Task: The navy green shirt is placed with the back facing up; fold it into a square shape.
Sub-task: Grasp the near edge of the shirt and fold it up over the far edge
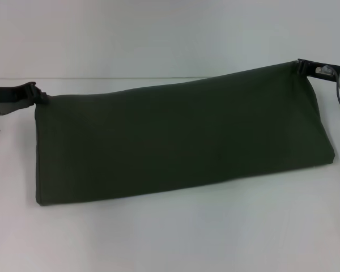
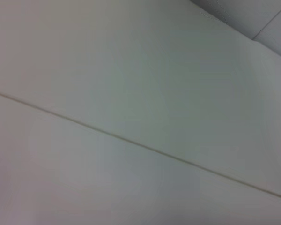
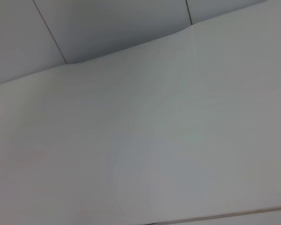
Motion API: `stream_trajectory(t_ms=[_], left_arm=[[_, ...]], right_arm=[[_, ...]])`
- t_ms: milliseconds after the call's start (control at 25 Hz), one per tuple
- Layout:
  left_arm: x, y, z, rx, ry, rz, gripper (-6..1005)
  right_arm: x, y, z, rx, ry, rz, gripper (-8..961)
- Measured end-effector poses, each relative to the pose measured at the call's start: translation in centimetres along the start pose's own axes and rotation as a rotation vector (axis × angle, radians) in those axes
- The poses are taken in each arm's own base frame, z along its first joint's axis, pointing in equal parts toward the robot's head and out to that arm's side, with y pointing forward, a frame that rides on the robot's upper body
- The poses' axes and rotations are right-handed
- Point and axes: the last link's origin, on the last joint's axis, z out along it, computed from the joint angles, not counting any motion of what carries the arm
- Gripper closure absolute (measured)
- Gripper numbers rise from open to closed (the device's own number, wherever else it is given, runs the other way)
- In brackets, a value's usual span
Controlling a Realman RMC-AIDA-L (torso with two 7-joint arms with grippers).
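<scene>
The navy green shirt (image 1: pixel 181 139) shows in the head view as a long dark olive band, folded and stretched across the white table (image 1: pixel 170 232). Its upper edge is lifted and held taut between both arms, higher on the right side. My left gripper (image 1: pixel 39 95) is shut on the shirt's upper left corner. My right gripper (image 1: pixel 303 66) is shut on the upper right corner. The lower edge rests on the table. Both wrist views show only pale wall and ceiling panels, no cloth and no fingers.
Bare white table surface lies in front of the shirt and to both sides. A pale wall stands behind the table's far edge (image 1: pixel 130 79).
</scene>
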Motion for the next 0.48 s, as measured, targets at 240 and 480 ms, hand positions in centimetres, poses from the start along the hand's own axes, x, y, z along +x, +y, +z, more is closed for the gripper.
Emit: stream_trajectory(t_ms=[240,480], left_arm=[[0.0,0.1,0.5,0.019,0.035,-0.01,911],[-0.1,-0.3,0.5,0.018,0.054,-0.054,895]], right_arm=[[-0.9,1.0,0.6,-0.006,0.014,-0.049,901],[-2.6,0.9,0.5,-0.013,0.008,-0.035,826]])
